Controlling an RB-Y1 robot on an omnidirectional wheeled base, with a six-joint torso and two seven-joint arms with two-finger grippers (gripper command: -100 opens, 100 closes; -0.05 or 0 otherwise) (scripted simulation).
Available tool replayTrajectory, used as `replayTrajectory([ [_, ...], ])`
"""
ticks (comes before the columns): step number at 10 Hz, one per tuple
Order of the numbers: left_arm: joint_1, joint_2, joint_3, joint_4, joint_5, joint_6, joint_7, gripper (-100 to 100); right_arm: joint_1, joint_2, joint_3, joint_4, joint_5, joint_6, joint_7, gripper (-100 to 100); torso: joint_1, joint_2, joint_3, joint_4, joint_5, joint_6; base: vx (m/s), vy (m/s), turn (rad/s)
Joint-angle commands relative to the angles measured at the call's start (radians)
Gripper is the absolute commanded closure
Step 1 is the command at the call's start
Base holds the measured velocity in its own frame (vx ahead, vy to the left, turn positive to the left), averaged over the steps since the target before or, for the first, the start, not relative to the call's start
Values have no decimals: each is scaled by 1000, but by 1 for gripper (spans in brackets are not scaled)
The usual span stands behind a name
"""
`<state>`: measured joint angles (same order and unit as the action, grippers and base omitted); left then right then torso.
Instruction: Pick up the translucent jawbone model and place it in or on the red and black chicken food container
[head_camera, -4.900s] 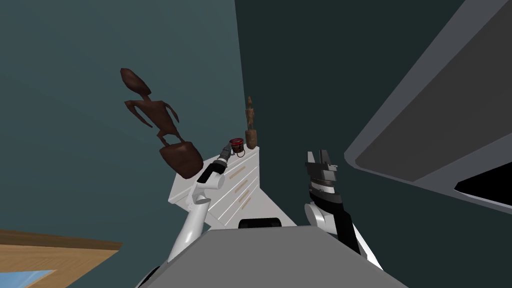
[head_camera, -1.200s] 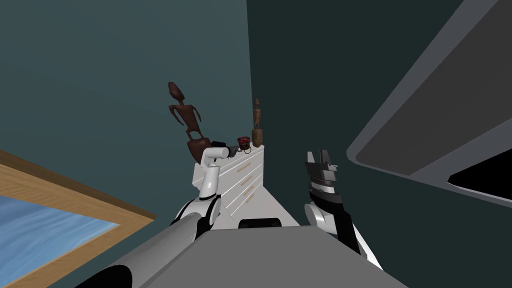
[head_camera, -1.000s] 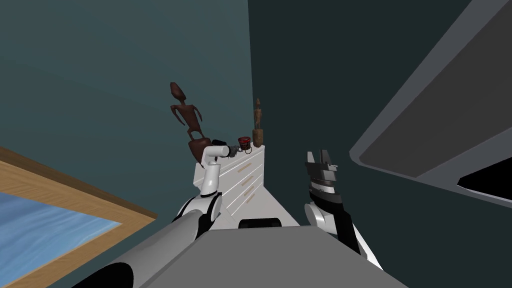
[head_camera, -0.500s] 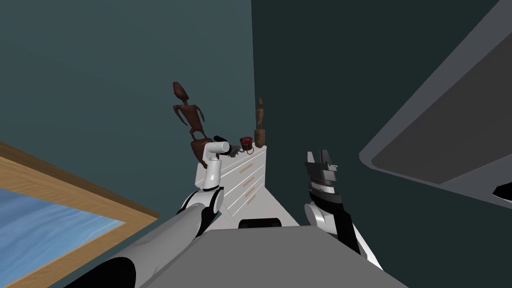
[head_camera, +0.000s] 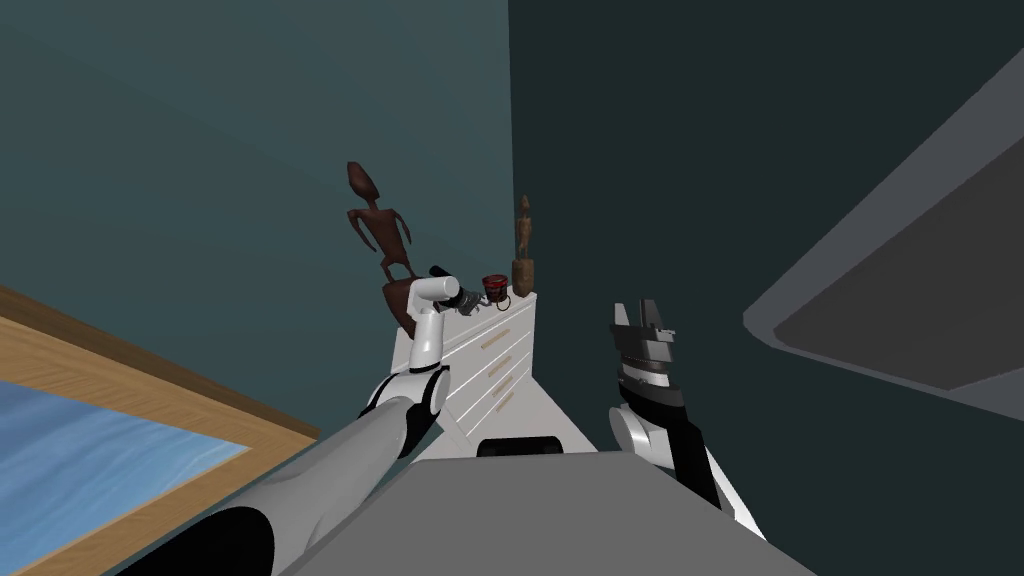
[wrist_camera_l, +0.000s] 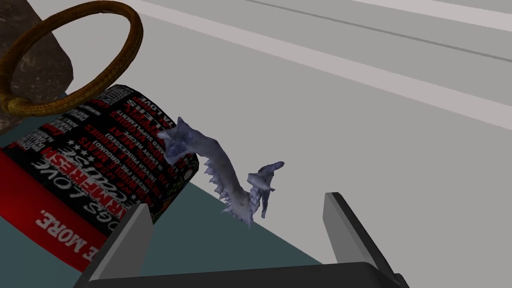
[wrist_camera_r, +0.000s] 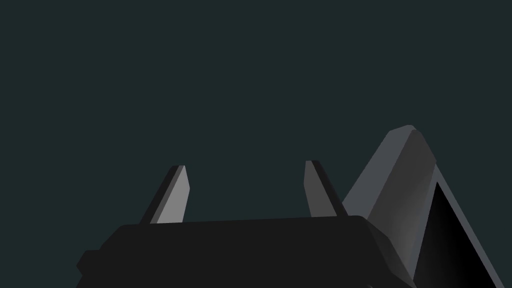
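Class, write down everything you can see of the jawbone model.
The jawbone model is a pale bluish-grey, translucent-looking curved arch with pointed teeth along one edge. It is just beyond the left pincer, between its open fingers, untouched by them. One end overlaps the side of the red and black container; whether they touch cannot be told.

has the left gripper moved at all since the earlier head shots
Yes. In the head view the left gripper sat right against the red and black container; now it is still right beside it, but at a different angle, fingers open.
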<state>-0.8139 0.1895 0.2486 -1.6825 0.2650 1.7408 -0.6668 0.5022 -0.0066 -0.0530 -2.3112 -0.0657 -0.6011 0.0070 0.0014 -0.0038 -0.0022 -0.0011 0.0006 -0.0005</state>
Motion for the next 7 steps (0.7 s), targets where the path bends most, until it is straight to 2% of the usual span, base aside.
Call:
replayTrajectory([
  [1,-13,1,5,11,3,30,-9,-100,0,0,0,0,0,0,0,0,0,0,0,0,0,0,43,18,18],
  [4,-58,6,22,55,14,108,-37,-100,0,0,0,0,0,0,0,0,0,1,1,0,0,0,41,16,32],
  [6,-73,10,28,76,19,141,-48,-100,0,0,0,0,0,0,0,0,-1,1,0,0,0,0,54,23,24],
  [7,-70,10,27,70,18,130,-44,-100,0,0,0,0,0,0,0,0,0,0,0,0,0,0,27,15,3],
])
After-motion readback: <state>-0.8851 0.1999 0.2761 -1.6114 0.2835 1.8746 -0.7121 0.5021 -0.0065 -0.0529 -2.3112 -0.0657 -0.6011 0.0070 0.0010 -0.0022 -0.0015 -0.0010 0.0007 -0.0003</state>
